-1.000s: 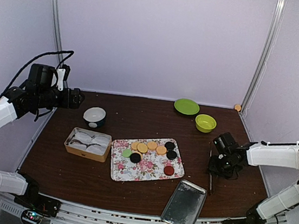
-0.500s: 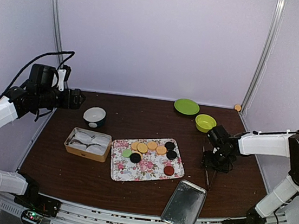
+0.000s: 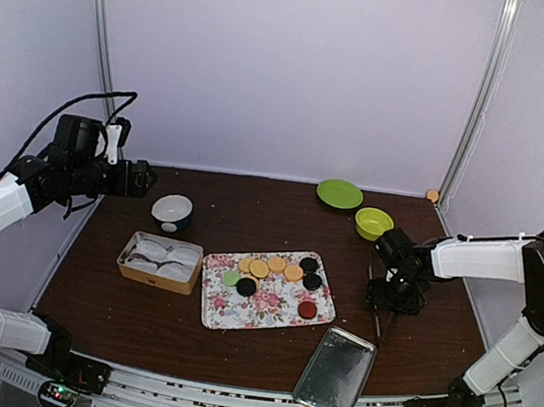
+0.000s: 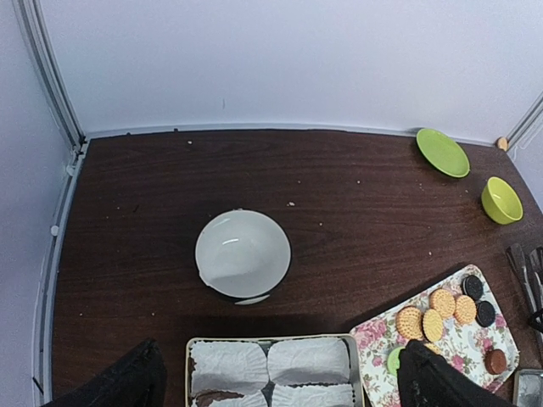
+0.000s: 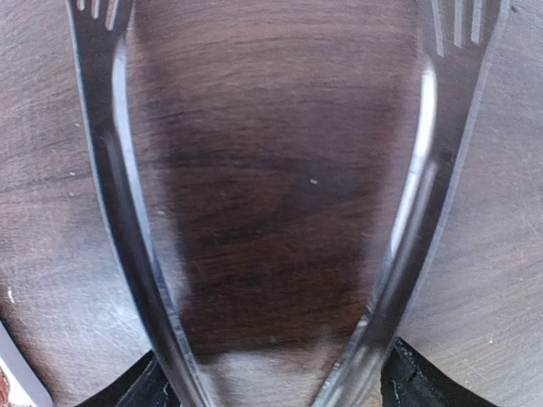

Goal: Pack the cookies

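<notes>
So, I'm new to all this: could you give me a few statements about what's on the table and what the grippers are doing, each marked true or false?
1. The cookies lie on the floral tray. True.
2. The white bowl stands on that tray. False: it stands on the table, behind the tin of paper cups.
3. The left gripper holds a cookie. False: it is open and empty, raised well to the left of the tray.
4. The right gripper is down over the tongs, to the right of the tray. True.
</notes>
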Controlling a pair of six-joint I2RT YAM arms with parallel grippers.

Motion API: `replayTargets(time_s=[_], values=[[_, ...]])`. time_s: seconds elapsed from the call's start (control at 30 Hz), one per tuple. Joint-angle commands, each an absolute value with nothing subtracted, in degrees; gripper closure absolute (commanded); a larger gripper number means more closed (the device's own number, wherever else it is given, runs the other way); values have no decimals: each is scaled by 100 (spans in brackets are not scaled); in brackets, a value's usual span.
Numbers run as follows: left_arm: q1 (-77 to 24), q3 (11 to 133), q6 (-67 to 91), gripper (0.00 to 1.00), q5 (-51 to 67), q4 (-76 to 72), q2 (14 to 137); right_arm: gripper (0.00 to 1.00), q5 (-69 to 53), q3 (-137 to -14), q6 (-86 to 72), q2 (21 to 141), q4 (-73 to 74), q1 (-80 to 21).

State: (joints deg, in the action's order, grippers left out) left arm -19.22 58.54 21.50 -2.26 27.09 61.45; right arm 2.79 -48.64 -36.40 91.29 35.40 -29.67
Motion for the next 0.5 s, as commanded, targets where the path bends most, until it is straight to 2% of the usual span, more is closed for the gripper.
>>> replayTargets(time_s=[0.0,0.47], values=[[-1906,6034,2197,3,-153,2623,6160,22,2,-4930,-3508,9419,3735,-3024],[-1907,6050,2206,3,-77,2645,6170,28,-305,-4603,-3607,9602,3652,-3118]])
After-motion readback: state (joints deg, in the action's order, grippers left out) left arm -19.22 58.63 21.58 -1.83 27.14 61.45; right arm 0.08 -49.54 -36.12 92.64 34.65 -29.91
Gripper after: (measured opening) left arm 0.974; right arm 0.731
